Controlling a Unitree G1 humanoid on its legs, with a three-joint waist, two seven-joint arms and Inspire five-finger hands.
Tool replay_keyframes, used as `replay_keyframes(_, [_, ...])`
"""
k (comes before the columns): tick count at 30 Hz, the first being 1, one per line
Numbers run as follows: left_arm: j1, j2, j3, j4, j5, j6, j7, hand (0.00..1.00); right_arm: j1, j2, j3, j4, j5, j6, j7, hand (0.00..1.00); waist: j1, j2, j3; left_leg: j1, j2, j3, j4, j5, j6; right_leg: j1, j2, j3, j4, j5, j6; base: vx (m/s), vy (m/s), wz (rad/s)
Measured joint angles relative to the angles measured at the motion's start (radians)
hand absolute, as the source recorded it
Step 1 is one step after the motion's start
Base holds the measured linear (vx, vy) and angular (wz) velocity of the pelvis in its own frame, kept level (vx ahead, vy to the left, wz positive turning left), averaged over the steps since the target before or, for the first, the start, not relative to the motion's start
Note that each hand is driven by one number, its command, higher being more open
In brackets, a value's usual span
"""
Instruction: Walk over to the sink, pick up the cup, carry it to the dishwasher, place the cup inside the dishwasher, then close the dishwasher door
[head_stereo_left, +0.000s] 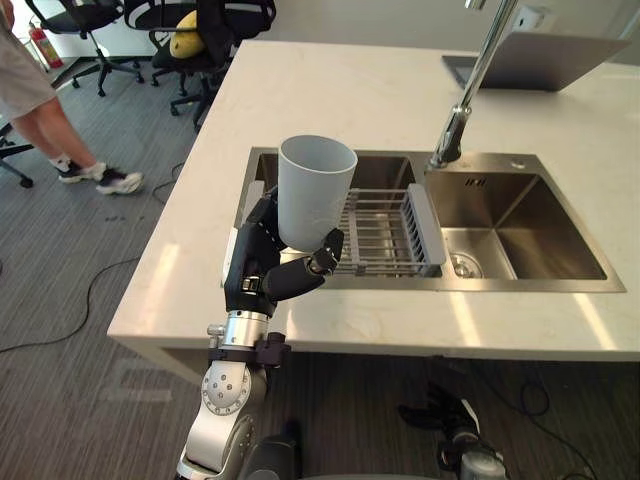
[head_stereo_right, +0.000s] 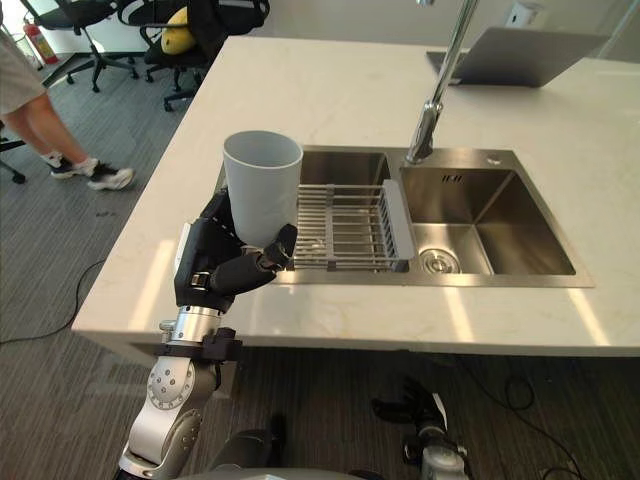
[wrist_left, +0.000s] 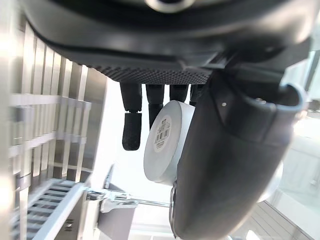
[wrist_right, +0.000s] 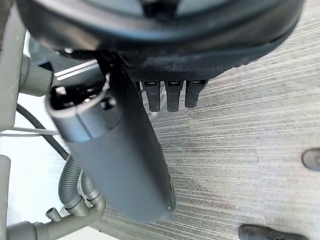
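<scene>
A pale grey cup (head_stereo_left: 316, 190) stands upright in my left hand (head_stereo_left: 262, 268), held above the counter's near edge in front of the sink's left basin (head_stereo_left: 385, 172). Fingers and thumb curl round its lower part. In the left wrist view the cup's round base (wrist_left: 167, 141) with a sticker shows between the fingers (wrist_left: 131, 131) and the thumb. My right hand (wrist_right: 125, 150) hangs low over the grey carpet, its fingers (wrist_right: 172, 95) relaxed and holding nothing.
A wire rack (head_stereo_left: 385, 232) spans the left basin, and a tall tap (head_stereo_left: 462, 105) rises behind the sink (head_stereo_left: 520, 225). An open laptop (head_stereo_left: 545, 60) lies at the counter's far right. A person (head_stereo_left: 40, 110) stands at the far left near office chairs (head_stereo_left: 170, 30).
</scene>
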Motion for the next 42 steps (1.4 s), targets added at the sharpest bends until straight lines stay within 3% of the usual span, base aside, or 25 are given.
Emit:
replay_keyframes(3, [0.000,-0.005,-0.014,0.000,-0.001,-0.001,-0.001,0.30,0.002,0.005,-0.001,0.000,0.005,-0.008,-0.006,0.90,0.002,0.009,0.010,0.007,0.014,-0.062,-0.077,0.085,-0.042,-0.005,0.029,-0.056,-0.010,0.042,-0.048,-0.32,-0.175,0.55])
replay_keyframes(4, [-0.003,-0.006,-0.031,0.000,-0.005,-0.001,-0.005,0.30,0.011,0.007,-0.015,-0.001,0.019,-0.013,-0.014,0.90,-0.007,0.002,0.021,0.000,0.007,-0.075,-0.048,0.071,-0.048,-0.013,0.023,-0.104,-0.016,0.056,-0.072,-0.38,-0.144,0.94])
replay_keyframes(5, [-0.003,-0.006,-0.052,0.000,-0.017,-0.001,-0.008,0.30,0.028,0.008,-0.025,-0.001,0.029,-0.012,-0.022,0.90,-0.010,-0.002,0.027,-0.008,-0.003,-0.068,0.032,0.026,-0.031,-0.023,0.011,-0.137,-0.016,0.067,-0.091,-0.25,-0.098,0.94])
replay_keyframes(7, [-0.003,-0.008,-0.073,-0.001,-0.019,-0.001,-0.016,0.30,0.051,0.008,-0.021,-0.002,0.035,-0.011,-0.025,0.90,-0.024,-0.003,0.029,0.004,0.007,-0.030,0.114,-0.046,-0.021,-0.042,-0.013,-0.184,-0.015,0.081,-0.101,-0.23,-0.015,0.87])
replay_keyframes(10, [-0.005,-0.011,-0.115,0.000,-0.020,-0.001,-0.028,0.30,0.090,0.026,-0.020,-0.005,0.036,-0.011,-0.025,0.90,-0.049,0.002,0.025,0.095,0.053,0.029,0.133,-0.141,-0.029,-0.052,-0.053,-0.256,-0.031,0.105,-0.086,-0.20,0.084,0.80])
replay_keyframes(12, [-0.016,-0.016,-0.136,0.010,-0.020,-0.002,-0.031,0.30,0.105,0.034,-0.020,-0.011,0.036,-0.011,-0.024,0.90,-0.061,0.020,0.014,0.195,0.061,0.031,-0.028,-0.153,-0.049,-0.066,-0.073,-0.291,-0.045,0.118,-0.057,-0.13,0.187,0.66])
replay_keyframes(14, [-0.047,-0.006,-0.135,0.048,-0.020,-0.004,-0.032,0.30,0.101,0.048,-0.017,-0.012,0.036,-0.008,-0.022,0.90,-0.058,0.021,0.005,0.216,0.034,0.031,-0.116,-0.117,-0.039,-0.079,-0.101,-0.290,-0.053,0.134,-0.014,-0.08,0.247,0.23])
replay_keyframes(16, [-0.063,0.002,-0.122,0.092,-0.022,-0.004,-0.026,0.30,0.102,0.061,-0.016,-0.018,0.035,-0.008,-0.013,0.90,-0.060,0.015,0.002,0.215,0.002,0.030,-0.105,-0.115,-0.020,-0.067,-0.125,-0.291,-0.068,0.159,0.014,-0.02,0.193,0.11])
replay_keyframes(20, [-0.069,0.007,-0.113,0.108,-0.027,-0.003,-0.024,0.30,0.095,0.064,-0.016,-0.019,0.034,-0.008,-0.014,0.90,-0.061,0.012,-0.005,0.205,-0.036,0.032,-0.081,-0.130,0.007,-0.054,-0.159,-0.291,-0.091,0.181,0.030,0.00,0.174,0.06])
replay_keyframes(24, [-0.069,0.015,-0.112,0.108,-0.027,-0.002,-0.024,0.30,0.075,0.066,-0.002,-0.019,0.029,-0.008,-0.016,0.90,-0.058,-0.003,-0.014,0.189,-0.044,0.046,-0.047,-0.164,0.025,-0.054,-0.166,-0.280,-0.093,0.184,0.034,0.01,0.080,-0.07])
replay_keyframes(28, [-0.068,0.017,-0.113,0.106,-0.027,-0.002,-0.025,0.30,0.071,0.065,0.003,-0.027,0.016,-0.002,-0.018,0.90,-0.065,-0.013,-0.018,0.196,-0.075,0.028,-0.014,-0.208,0.039,-0.076,-0.215,-0.280,0.034,0.109,0.056,0.04,0.052,0.14])
replay_keyframes(30, [-0.066,0.016,-0.115,0.105,-0.026,-0.001,-0.023,0.30,0.079,0.060,0.016,-0.054,0.016,0.006,-0.022,0.90,-0.081,-0.013,-0.019,0.202,-0.093,-0.012,-0.015,-0.215,0.054,-0.105,-0.231,-0.228,0.136,0.097,0.052,0.10,0.053,0.65])
replay_keyframes(31, [-0.066,0.016,-0.115,0.104,-0.023,-0.001,-0.023,0.30,0.090,0.065,0.020,-0.078,0.015,0.007,-0.024,0.90,-0.088,-0.012,-0.020,0.212,-0.101,-0.049,-0.015,-0.211,0.056,-0.134,-0.229,-0.175,0.231,0.097,0.049,0.15,0.025,0.88])
replay_keyframes(32, [-0.065,0.019,-0.114,0.104,-0.019,-0.002,-0.015,0.30,0.107,0.073,0.022,-0.101,0.013,0.006,-0.023,0.90,-0.090,-0.015,-0.022,0.219,-0.101,-0.088,-0.008,-0.209,0.065,-0.184,-0.202,-0.099,0.321,0.057,0.018,0.21,-0.024,1.19])
replay_keyframes(33, [-0.065,0.018,-0.112,0.104,-0.019,-0.002,0.000,0.30,0.124,0.083,0.023,-0.128,0.013,0.006,-0.021,0.90,-0.092,-0.018,-0.024,0.219,-0.099,-0.138,0.002,-0.213,0.062,-0.203,-0.146,-0.026,0.324,0.008,0.017,0.19,-0.072,1.06])
replay_keyframes(36, [-0.063,0.005,-0.082,0.104,-0.019,-0.004,0.029,0.30,0.147,0.088,0.025,-0.191,0.013,0.006,-0.022,0.90,-0.102,-0.018,-0.024,0.223,-0.104,-0.238,0.018,-0.224,0.044,-0.268,-0.062,0.067,0.298,-0.023,0.017,0.17,-0.158,1.15])
replay_keyframes(37, [-0.062,0.000,-0.074,0.103,-0.020,-0.005,0.035,0.30,0.155,0.088,0.032,-0.221,0.014,0.006,-0.024,0.90,-0.103,-0.025,-0.026,0.215,-0.122,-0.265,0.041,-0.236,0.025,-0.271,-0.064,0.074,0.234,0.003,0.024,0.17,-0.190,1.19])
replay_keyframes(38, [-0.061,-0.005,-0.064,0.096,-0.020,-0.007,0.038,0.30,0.166,0.089,0.044,-0.261,0.014,0.006,-0.028,0.90,-0.101,-0.053,-0.024,0.211,-0.150,-0.271,0.067,-0.252,0.010,-0.273,-0.091,0.074,0.181,0.065,0.052,0.17,-0.204,1.01])
replay_keyframes(39, [-0.031,-0.040,-0.053,0.095,-0.021,-0.008,0.040,0.30,0.169,0.076,0.062,-0.292,0.014,0.006,-0.025,0.90,-0.096,-0.021,-0.029,0.193,-0.127,-0.273,0.114,-0.288,-0.019,-0.257,-0.077,0.036,0.195,0.052,0.045,0.17,-0.196,0.73])
replay_keyframes(42, [0.040,-0.083,-0.059,0.057,-0.034,-0.008,0.030,0.30,0.185,0.071,0.094,-0.398,0.014,0.003,-0.025,0.90,-0.076,0.005,-0.040,0.179,-0.069,-0.231,0.151,-0.302,-0.041,-0.186,-0.055,-0.052,0.138,0.048,0.029,0.14,-0.138,0.71])
